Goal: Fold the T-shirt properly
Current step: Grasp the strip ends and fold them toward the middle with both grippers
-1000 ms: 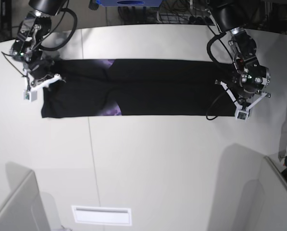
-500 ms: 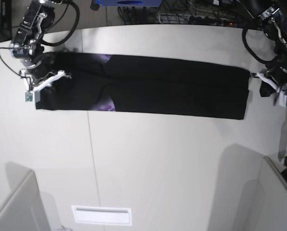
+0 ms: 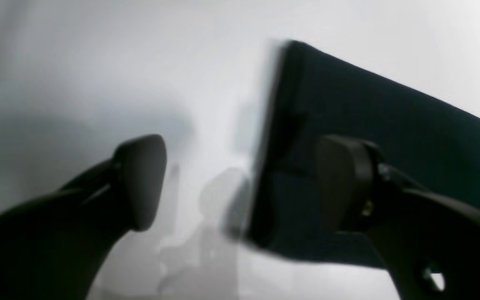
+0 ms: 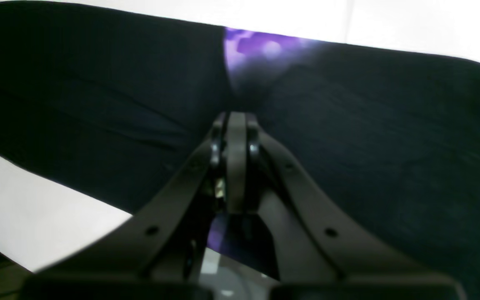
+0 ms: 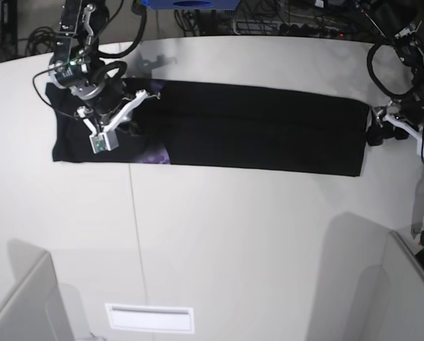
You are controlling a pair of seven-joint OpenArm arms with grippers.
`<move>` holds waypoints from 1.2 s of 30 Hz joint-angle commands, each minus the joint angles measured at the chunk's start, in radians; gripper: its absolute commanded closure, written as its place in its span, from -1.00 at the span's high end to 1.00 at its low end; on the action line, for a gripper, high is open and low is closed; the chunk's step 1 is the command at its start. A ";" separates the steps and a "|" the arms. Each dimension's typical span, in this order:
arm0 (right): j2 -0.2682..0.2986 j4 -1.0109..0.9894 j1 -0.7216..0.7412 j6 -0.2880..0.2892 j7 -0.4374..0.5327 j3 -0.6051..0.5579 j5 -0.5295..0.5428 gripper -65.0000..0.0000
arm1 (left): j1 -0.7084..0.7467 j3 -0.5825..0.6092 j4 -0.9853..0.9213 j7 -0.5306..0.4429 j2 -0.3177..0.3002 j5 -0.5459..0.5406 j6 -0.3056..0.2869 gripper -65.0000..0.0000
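Two arms: one at each end of the T-shirt point(image 5: 254, 128)
T-shirt: long black band flat on the white table point(image 5: 219, 241)
Left gripper point(image 3: 240, 183): jaws wide apart, empty, at the shirt's end edge
Right gripper point(image 4: 236, 125): jaws closed together over the cloth; grip on it unclear

Black T-shirt point(image 5: 254, 128) folded into long band across white table point(image 5: 219, 234), purple print at 9 o'clock end. Right gripper point(image 5: 130, 106) over shirt at 10 o'clock; left gripper point(image 5: 377, 131) beside 3 o'clock edge.
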 commanded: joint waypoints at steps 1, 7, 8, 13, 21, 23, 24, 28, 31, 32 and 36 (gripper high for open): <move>-0.003 0.017 0.007 0.001 0.023 0.002 0.008 -1.00 | -0.015 0.016 0.003 -0.037 -0.019 -0.019 -0.006 0.61; -0.008 0.019 0.004 0.001 0.021 0.004 0.008 -1.00 | -0.028 0.128 -0.101 -0.089 -0.021 -0.019 -0.006 0.47; -0.008 0.019 -0.004 0.001 0.023 0.004 0.008 -1.00 | -0.028 0.128 -0.120 -0.089 -0.021 -0.019 -0.006 0.42; -0.008 0.020 -0.016 0.001 0.026 0.010 0.008 -1.00 | -0.025 0.135 -0.202 -0.138 -0.021 -0.018 -0.006 0.03; -0.003 0.020 -0.027 0.007 0.026 0.011 0.013 -1.00 | -0.016 0.132 -0.227 -0.145 -0.078 -0.018 -0.006 -1.00; -0.005 0.022 -0.034 0.007 0.026 0.011 0.013 -1.00 | -0.016 0.126 -0.216 -0.146 -0.096 -0.018 -0.006 -1.00; -0.005 0.025 -0.034 0.007 0.026 0.011 0.013 -1.00 | -0.008 0.125 -0.201 -0.146 -0.105 -0.018 -0.004 -1.00; -0.006 0.028 -0.036 0.009 0.026 0.011 0.013 -1.00 | 0.056 0.125 -0.014 -0.146 -0.107 -0.018 0.019 -1.00; -0.006 0.028 -0.034 0.009 0.026 0.013 0.023 -1.00 | 0.125 0.138 0.166 -0.145 -0.062 -0.018 0.106 -1.00; -0.005 0.028 -0.034 0.009 0.026 0.016 0.046 -1.00 | 0.147 0.154 0.230 -0.145 -0.041 -0.018 0.132 -1.00; -0.005 0.028 -0.030 0.009 0.026 0.108 0.184 -1.00 | 0.222 0.249 0.418 -0.140 0.013 -0.018 0.197 -1.00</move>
